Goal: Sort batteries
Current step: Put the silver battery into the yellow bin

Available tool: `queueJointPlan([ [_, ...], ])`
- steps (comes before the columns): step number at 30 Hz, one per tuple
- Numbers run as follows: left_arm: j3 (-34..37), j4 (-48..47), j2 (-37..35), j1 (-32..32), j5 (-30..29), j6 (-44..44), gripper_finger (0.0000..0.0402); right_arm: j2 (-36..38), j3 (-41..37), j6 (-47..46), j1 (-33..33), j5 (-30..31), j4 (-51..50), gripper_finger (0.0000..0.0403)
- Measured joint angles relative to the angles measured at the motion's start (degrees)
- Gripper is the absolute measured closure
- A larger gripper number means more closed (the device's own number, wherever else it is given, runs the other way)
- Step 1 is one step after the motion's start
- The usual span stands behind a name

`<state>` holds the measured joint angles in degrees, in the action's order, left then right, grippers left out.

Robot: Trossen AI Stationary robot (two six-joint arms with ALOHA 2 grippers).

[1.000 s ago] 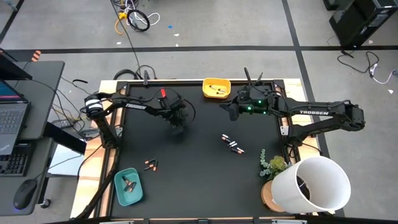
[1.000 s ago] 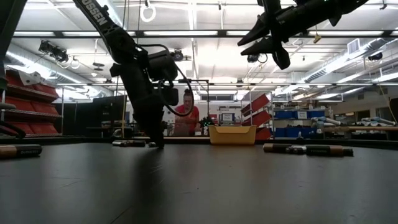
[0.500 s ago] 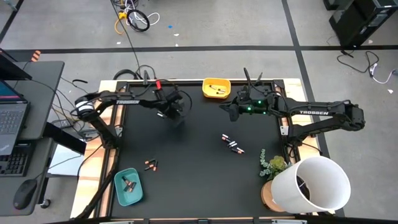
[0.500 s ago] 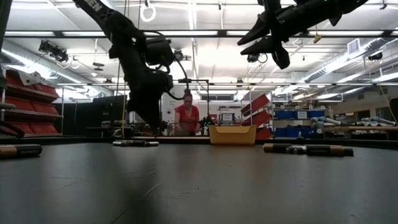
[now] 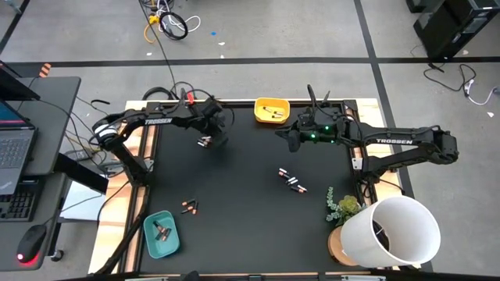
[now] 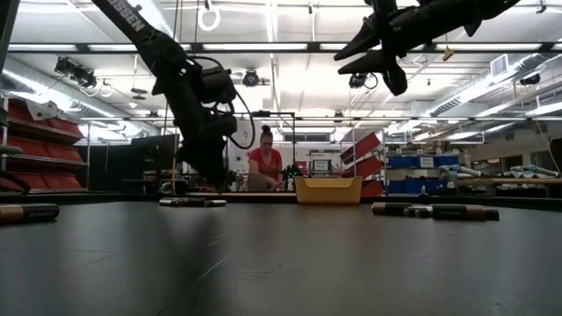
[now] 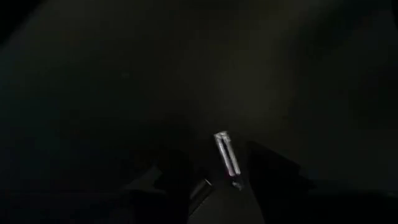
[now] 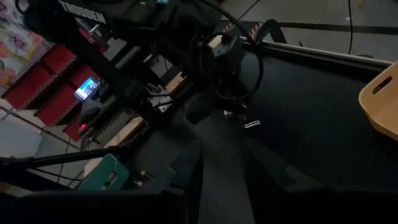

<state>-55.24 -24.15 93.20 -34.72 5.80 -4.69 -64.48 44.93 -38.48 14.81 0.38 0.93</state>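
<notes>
My left claw (image 5: 209, 137) hangs over the worktop (image 5: 250, 234) at about eleven o'clock, fingers parted, with a few batteries lying loose on the mat just below. My right claw (image 5: 287, 137) waits raised near one o'clock beside the yellow tray (image 5: 271, 110); its spread I cannot tell. More batteries (image 5: 291, 181) lie at four o'clock, others at seven.

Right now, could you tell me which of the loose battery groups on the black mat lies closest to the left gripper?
The small batteries at the mat's far left, right beside the left gripper. The copper-and-black pair near the teal tray and the central cluster lie much farther off.
</notes>
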Motion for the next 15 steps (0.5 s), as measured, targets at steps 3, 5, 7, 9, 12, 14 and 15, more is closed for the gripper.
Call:
queueJointPlan([
  [3,0.0,0.14,1.31,-0.63,1.09,0.32,0.0241,-0.01,0.0,-0.35,0.0,0.02,0.12,0.0302],
  [5,0.0,0.16,2.49,-0.49,1.54,1.17,0.0241,0.0,0.0,-0.37,0.0,0.06,0.32,0.0302],
  [7,0.02,0.29,3.4,-0.01,1.67,1.47,0.0241,0.0,0.0,-0.72,0.0,0.31,0.37,0.0302],
  [9,0.02,1.4,3.98,0.34,1.91,1.49,0.0241,0.01,0.0,-1.0,0.0,0.44,0.35,0.0302],
  [12,0.01,2.82,4.03,0.81,1.94,1.47,0.0241,-0.01,0.0,-1.21,-0.07,0.47,0.35,0.0302],
  [14,-0.02,3.49,4.01,0.98,2.05,1.47,0.0241,-0.01,0.0,-1.44,-0.07,0.48,0.35,0.0302],
  [15,-0.02,3.39,4.01,1.01,2.41,1.46,0.0241,0.0,0.0,-1.44,-0.07,0.5,0.34,0.0302],
])
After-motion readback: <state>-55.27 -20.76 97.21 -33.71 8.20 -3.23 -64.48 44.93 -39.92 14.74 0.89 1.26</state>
